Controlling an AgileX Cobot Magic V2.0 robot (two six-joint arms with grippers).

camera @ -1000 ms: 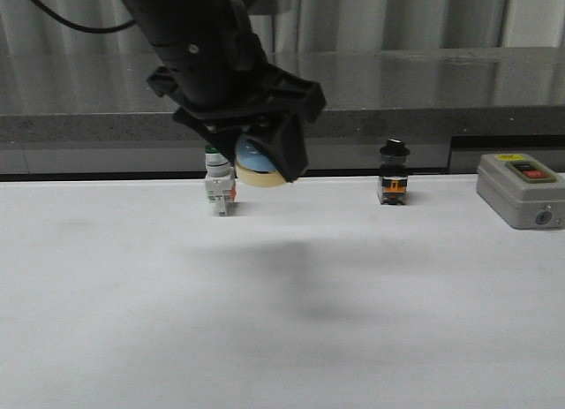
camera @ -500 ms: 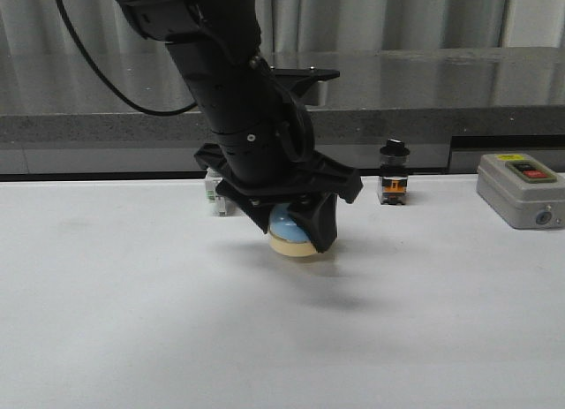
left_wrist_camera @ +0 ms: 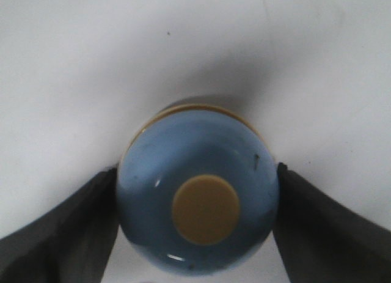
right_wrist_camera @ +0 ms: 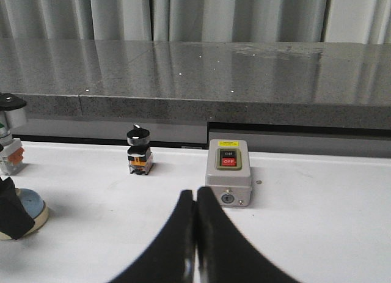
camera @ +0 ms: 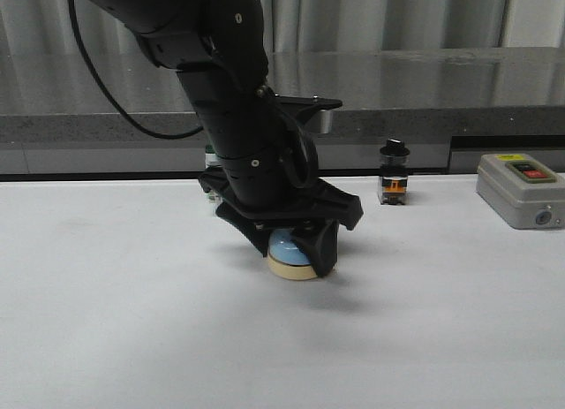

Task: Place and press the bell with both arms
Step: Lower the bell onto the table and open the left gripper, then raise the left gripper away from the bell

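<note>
The light-blue bell with its cream base sits at the white table's surface near the middle, held between the fingers of my left gripper. In the left wrist view the bell shows from above with its cream button, a dark finger touching each side. It also shows at the edge of the right wrist view. My right gripper is shut and empty, out of the front view, pointing toward the grey box.
A grey box with red and black buttons stands at the right, also in the right wrist view. A black-knobbed switch stands at the back middle. A green-capped white switch is mostly hidden behind my left arm.
My left arm has come down and forward with the bell, from hanging above the back of the table to the table's surface near the middle.
</note>
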